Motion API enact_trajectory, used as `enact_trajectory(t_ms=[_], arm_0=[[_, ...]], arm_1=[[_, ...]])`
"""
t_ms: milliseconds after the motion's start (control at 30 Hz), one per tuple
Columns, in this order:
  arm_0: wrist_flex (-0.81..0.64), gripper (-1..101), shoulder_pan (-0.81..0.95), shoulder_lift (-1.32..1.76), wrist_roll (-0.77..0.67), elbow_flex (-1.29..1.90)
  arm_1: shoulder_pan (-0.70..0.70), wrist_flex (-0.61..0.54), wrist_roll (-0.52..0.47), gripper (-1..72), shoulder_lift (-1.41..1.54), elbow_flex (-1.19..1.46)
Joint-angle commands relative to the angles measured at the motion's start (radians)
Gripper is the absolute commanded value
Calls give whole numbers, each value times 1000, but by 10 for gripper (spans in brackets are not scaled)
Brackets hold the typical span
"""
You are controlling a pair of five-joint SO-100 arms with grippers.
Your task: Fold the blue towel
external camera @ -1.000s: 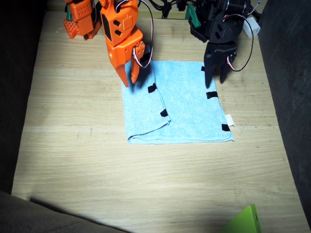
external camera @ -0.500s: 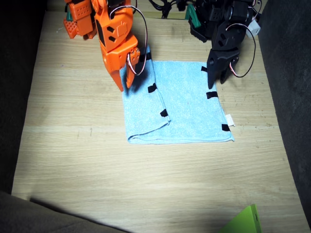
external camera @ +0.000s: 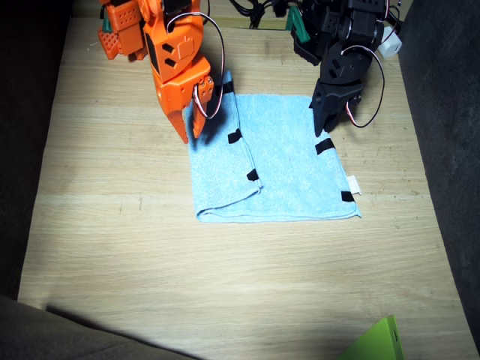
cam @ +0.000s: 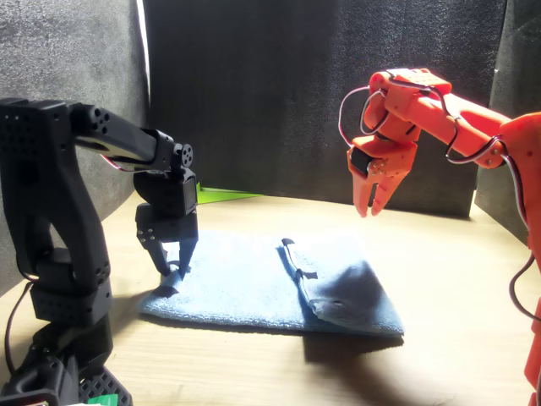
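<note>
A bright green flat wedge-shaped object (external camera: 375,341) is seen at the near right edge of the pale wooden bench (external camera: 225,285), well apart from everything else. Beyond it, in the middle of the bench, the light sky-blue rectangular terry towel with black tape marks (external camera: 289,169) lies flat, its left part already doubled over. It is judged light, limp and non-slippery, so that it will sag and drape when lifted; the far corners are judged the best places to be pinched.

At the far right corner, the black left claw (cam: 172,256) is spread slightly, its tips at the cloth, though actual contact cannot be told. At the far left, the orange right claw (cam: 371,203) is raised clear of the towel, slightly parted and empty.
</note>
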Motion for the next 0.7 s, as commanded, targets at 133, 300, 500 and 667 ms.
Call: enact_trajectory(t_ms=[133, 300, 500, 667], arm_0=[[23, -3, 0, 61, 46, -55], [51, -3, -46, 143, 66, -87], [95, -3, -123, 138, 101, -141], [107, -3, -179, 43, 118, -199]], arm_1=[[-38, 23, 44, 72, 78, 17], [-80, 20, 132, 1, -9, 17], [-114, 21, 164, 1, -92, 18], [-110, 20, 167, 1, -120, 18]])
